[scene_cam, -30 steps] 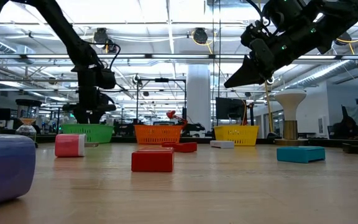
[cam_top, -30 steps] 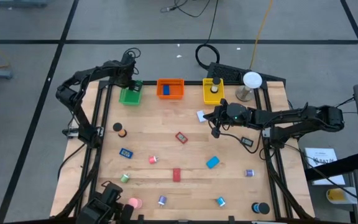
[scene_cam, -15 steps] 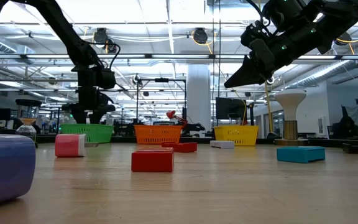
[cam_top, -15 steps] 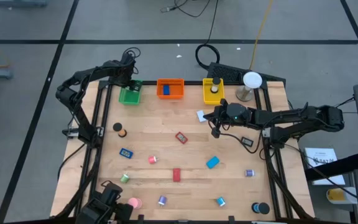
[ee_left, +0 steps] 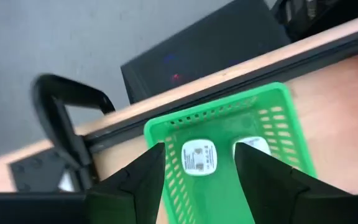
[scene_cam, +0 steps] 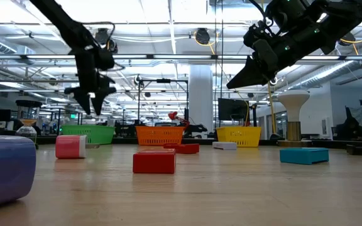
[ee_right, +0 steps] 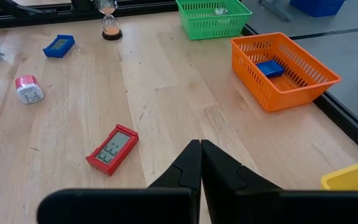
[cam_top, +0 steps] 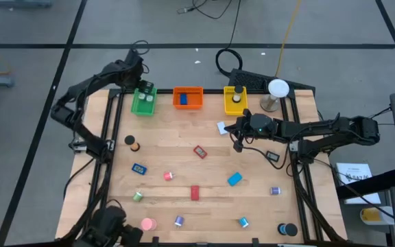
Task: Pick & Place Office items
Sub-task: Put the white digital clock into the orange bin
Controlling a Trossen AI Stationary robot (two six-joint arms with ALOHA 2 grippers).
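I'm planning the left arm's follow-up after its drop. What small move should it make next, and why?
Probably swing away toward a loose item: the left gripper hangs open and empty above the green tray, where two white pieces already lie. The right gripper waits shut mid-table.

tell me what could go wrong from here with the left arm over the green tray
1. The left gripper hangs open above the green tray; descending off-centre, its fingers could catch the mesh wall and shove the tray.
2. Two white pieces already lie inside, so another drop may bounce out.
3. The right gripper, shut above the table, looks safely apart.
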